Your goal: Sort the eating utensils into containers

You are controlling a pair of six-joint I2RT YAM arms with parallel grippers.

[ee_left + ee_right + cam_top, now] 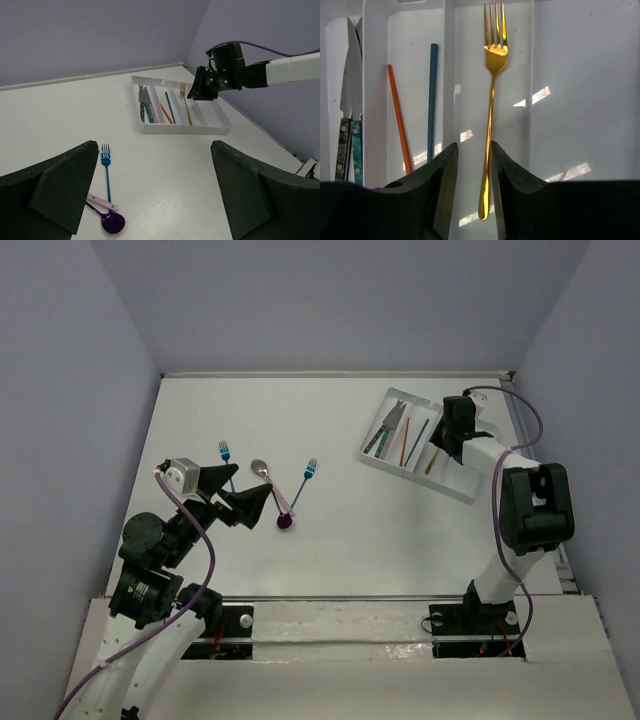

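The white tray [463,480] lies at the far right. In the right wrist view its compartments [580,75] hold a gold fork [491,100], an orange utensil [399,120], a dark blue utensil [432,100] and knives [351,90]. My right gripper [474,150] hovers over the tray, jaws slightly apart. The fork's handle lies between them, beside the right finger. My left gripper [240,495] is wide open and empty above the table. Near it lie a blue fork [106,170], a purple spoon [112,223], a silver spoon [261,469] and a second blue fork [226,455].
A pink-handled piece [102,201] lies across a blue fork's handle. The tray sits slanted near the right wall. The white table [340,530] is walled at the back and sides.
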